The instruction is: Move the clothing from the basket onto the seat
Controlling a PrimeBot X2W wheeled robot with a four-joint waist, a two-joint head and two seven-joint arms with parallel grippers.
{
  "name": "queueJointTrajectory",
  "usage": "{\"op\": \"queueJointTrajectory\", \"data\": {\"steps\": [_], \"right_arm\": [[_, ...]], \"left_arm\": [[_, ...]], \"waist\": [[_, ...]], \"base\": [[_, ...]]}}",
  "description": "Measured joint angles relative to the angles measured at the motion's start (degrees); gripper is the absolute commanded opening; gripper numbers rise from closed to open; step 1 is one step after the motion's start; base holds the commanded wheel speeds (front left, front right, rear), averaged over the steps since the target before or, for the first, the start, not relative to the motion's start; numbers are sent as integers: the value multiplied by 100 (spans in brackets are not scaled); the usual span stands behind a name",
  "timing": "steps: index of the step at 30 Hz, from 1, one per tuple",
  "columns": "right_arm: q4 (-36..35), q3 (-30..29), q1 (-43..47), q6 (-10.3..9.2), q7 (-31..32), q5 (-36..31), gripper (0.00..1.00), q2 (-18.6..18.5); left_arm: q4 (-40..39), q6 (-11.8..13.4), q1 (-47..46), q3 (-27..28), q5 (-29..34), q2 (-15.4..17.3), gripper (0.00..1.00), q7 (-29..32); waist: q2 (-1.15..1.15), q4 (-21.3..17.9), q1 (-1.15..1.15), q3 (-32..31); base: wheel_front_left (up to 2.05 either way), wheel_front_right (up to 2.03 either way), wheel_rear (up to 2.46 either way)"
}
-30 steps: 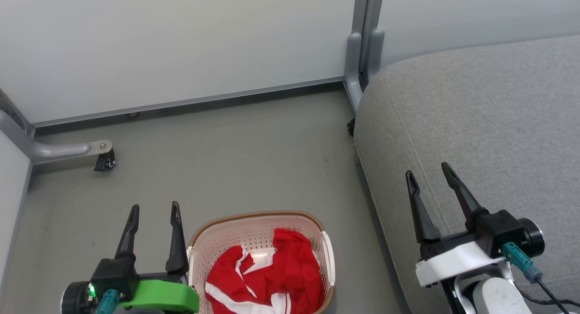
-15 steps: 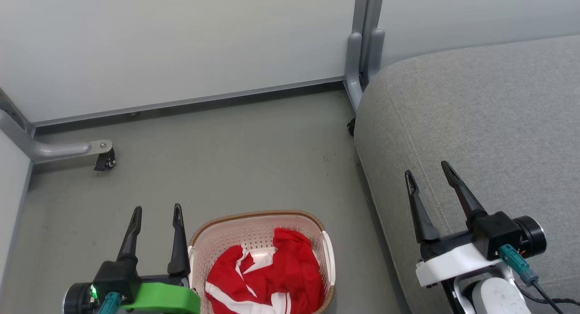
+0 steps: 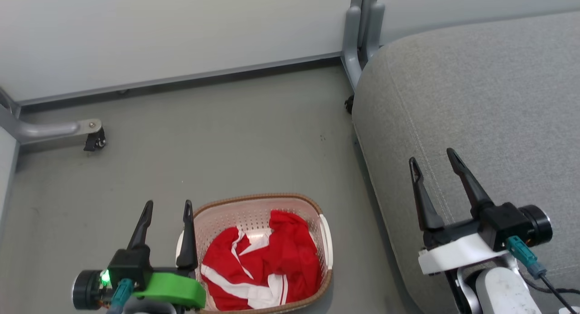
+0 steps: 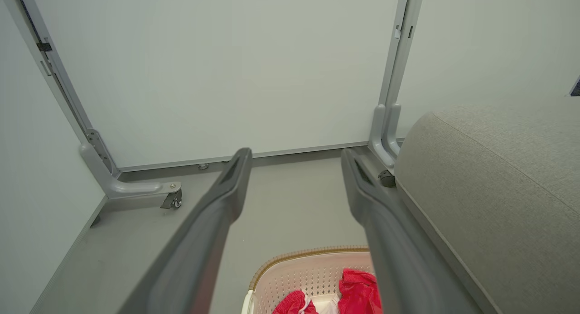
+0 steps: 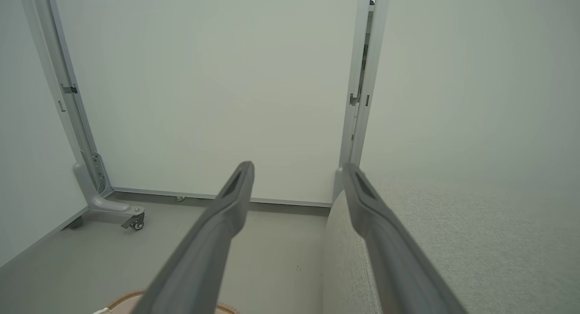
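Red clothing [image 3: 263,264] with white bands lies crumpled inside the cream basket [image 3: 253,203] with a brown rim, on the floor at the bottom centre of the head view. My left gripper [image 3: 167,205] is open just left of the basket, its right finger over the basket's left rim. The big light grey seat [image 3: 476,101] fills the right side. My right gripper [image 3: 432,155] is open above the seat's near left edge, holding nothing. In the left wrist view the open gripper [image 4: 294,155] frames the floor, with the basket [image 4: 294,268] and clothing [image 4: 358,291] below and the seat [image 4: 498,191] to the right.
White partition panels with grey metal frames stand behind. A caster foot [image 3: 93,139] juts onto the grey floor at the left, and a grey post [image 3: 358,42] stands beside the seat's far corner. Open floor [image 3: 226,137] lies between panels and basket.
The head camera has tilted down, so the whole scene sits higher in the picture and more of the basket shows. Both grippers stay open, in much the same places.
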Motion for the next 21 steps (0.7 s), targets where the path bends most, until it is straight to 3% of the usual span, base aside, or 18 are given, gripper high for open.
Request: {"op": "queueJointTrajectory", "data": {"steps": [5, 10, 15, 21], "right_arm": [[-207, 1, -388, 0, 0, -35, 100, 0], [-401, 7, -794, 0, 0, -92, 100, 0], [-639, 55, -1211, 0, -1, 33, 100, -3], [-759, 156, -1433, 0, -1, 307, 100, -11]], "left_arm": [[576, -227, -737, -90, 500, 30, 100, -1], [1457, -408, -1635, -399, 905, 326, 100, -1], [2597, -631, -2772, -1380, 1567, 905, 100, -2], [3753, -701, -3715, -2494, 1923, 1414, 100, 0]], "waist": [[0, -27, 0, 517], [0, -78, 0, 1189], [0, -206, 0, 2101], [0, -422, 1, 2927]], "base": [[0, 0, 0], [0, 0, 0], [0, 0, 0], [0, 0, 0]]}}
